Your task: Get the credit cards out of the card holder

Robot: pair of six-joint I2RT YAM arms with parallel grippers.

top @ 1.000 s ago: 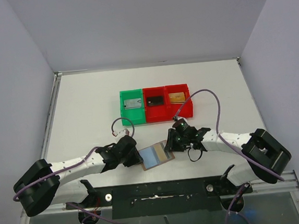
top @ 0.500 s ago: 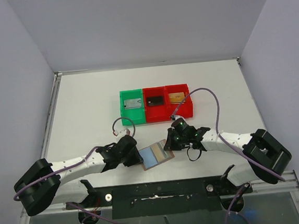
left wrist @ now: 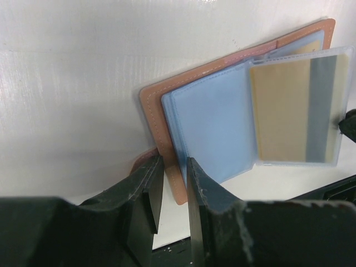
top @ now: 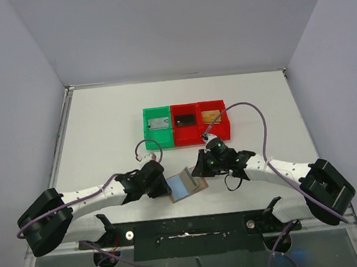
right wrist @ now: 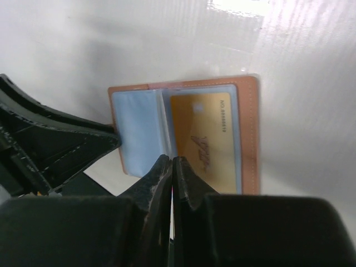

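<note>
Now the right gripper [right wrist: 171,167] has snapped shut. A sec ago its jaws stood a bit apart by the holder [top: 186,186]; they're pressed tight together now, pinching what looks like the edge of a clear sleeve [left wrist: 297,108]. That sleeve has come up off the open holder, w/ a gold card [left wrist: 278,111] showing through it, stripe side to the left wrist cam. The arm has also shifted a little toward the left.

The left gripper [left wrist: 172,189] hasn't changed: jaws narrow, clamped on the holder's brown cover edge, pinning it to the table [top: 103,134] near the front, between the two arms.

Meaning, prob: sleeve page is caught, not the card itself. Card isn't out yet. Bins [top: 188,139] behind each hold one card-like item.
</note>
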